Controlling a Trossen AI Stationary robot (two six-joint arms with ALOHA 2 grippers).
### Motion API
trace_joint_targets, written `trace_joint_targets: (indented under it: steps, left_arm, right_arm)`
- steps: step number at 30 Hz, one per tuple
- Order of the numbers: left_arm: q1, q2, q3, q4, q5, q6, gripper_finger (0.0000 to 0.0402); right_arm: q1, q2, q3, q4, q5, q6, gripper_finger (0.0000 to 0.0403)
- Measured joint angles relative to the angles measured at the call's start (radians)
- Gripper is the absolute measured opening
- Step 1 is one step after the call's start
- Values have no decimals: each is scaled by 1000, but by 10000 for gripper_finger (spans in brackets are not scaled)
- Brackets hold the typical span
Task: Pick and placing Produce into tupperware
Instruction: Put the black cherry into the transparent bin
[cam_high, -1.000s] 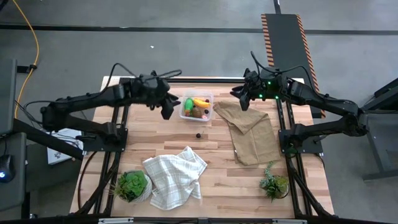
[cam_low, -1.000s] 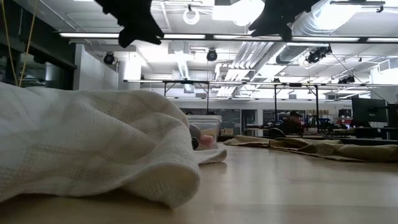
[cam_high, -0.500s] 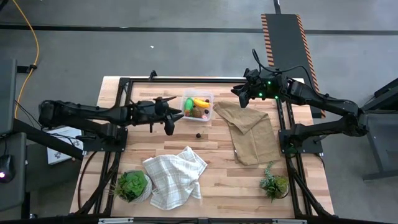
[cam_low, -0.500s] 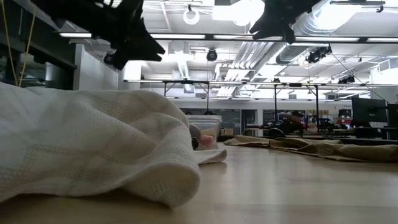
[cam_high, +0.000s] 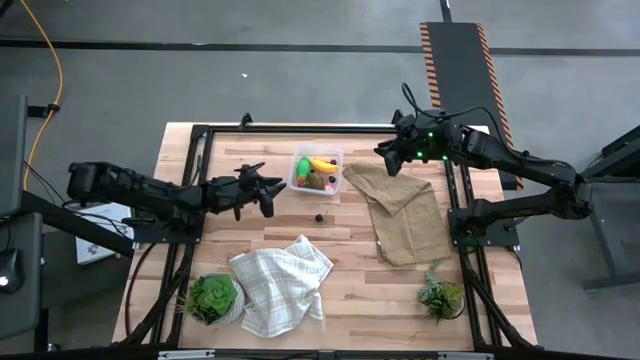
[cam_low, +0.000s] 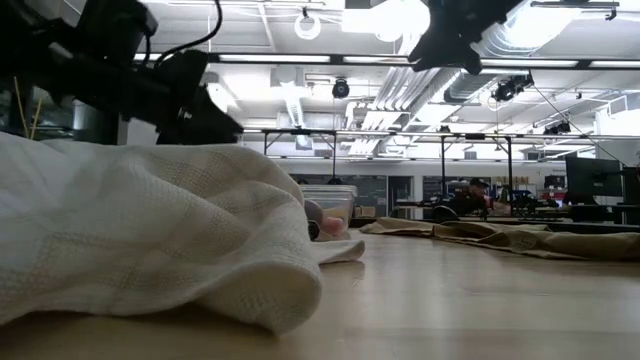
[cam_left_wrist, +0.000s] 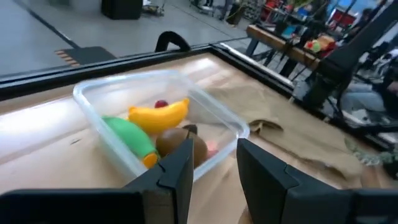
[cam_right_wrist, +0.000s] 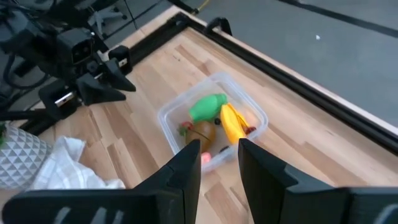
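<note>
- The left gripper (cam_high: 268, 196) has dropped and pulled back from the tupperware (cam_high: 317, 172); its fingers stand slightly apart, holding nothing.
- The right gripper (cam_high: 385, 152), unchanged, hovers beside the tupperware, narrowly parted, empty.
- Banana (cam_left_wrist: 158, 115), green piece (cam_left_wrist: 129, 134) and kiwi (cam_left_wrist: 181, 145) lie inside; a dark berry (cam_high: 319, 216) sits on the tabletop (cam_high: 350, 255).

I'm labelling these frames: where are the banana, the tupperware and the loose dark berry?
banana (cam_left_wrist: 158, 116), left wrist view, middle of its yellow body.
tupperware (cam_high: 297, 158), high view, its left rim.
loose dark berry (cam_high: 319, 216), high view, its centre, on the table.
</note>
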Motion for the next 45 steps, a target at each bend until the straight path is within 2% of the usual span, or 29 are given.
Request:
trace_joint_targets:
  steps: [9, 23, 35, 45]
  left_arm:
    - [0, 117, -54, 122, 12, 80, 113]
    - [-17, 455, -54, 408, 65, 110, 113]
    - [-107, 594, -46, 536, 5, 155, 113]
    - [-105, 673, 6, 552, 40, 212, 113]
  right_arm:
    - [22, 0, 0, -19, 0, -8, 99]
    - [22, 0, 0, -103, 0, -53, 99]
    - [22, 0, 0, -115, 0, -133, 99]
    - [22, 0, 0, -133, -2, -143, 99]
